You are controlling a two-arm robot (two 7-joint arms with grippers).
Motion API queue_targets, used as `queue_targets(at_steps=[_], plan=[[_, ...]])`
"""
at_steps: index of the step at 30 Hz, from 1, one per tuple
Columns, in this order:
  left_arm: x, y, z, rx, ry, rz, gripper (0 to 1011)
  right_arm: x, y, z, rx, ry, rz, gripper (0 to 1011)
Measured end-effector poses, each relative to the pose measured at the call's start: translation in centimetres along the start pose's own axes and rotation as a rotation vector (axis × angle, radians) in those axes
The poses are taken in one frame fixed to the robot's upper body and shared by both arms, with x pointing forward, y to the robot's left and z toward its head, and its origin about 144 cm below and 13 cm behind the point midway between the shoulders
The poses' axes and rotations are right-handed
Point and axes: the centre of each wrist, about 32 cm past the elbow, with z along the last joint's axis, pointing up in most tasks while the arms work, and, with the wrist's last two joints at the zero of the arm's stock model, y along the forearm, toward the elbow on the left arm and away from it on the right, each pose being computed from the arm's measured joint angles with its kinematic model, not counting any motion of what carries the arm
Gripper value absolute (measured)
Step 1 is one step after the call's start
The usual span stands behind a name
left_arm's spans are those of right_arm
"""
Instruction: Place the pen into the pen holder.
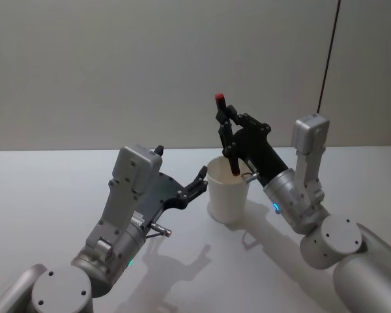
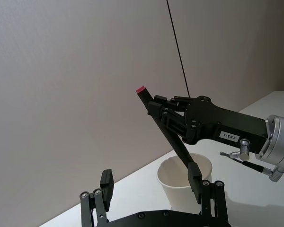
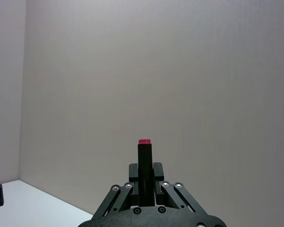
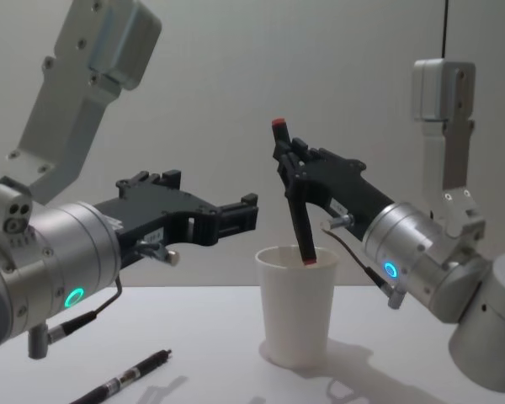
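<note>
The pen is black with a red cap, tilted, and its lower end dips inside the pen holder, a white paper cup standing on the table. My right gripper is shut on the pen's upper half above the cup's rim. In the chest view the pen slants down into the cup from the right gripper. My left gripper hovers open just left of the cup; its wrist view shows the cup between its spread fingers.
A second dark pen lies on the white table at the front left, under my left arm. A plain wall stands behind, with a thin black cable hanging at the right.
</note>
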Motion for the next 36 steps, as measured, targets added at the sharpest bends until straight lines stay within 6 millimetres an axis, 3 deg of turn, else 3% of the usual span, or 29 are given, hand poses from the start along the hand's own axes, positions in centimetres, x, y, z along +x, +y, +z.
queue_targets(at_steps=[36], plan=[[0.0, 0.0, 0.0, 0.000, 0.000, 0.000, 1003, 0.1, -1.4, -0.7, 0.001, -0.043, -0.006, 165]])
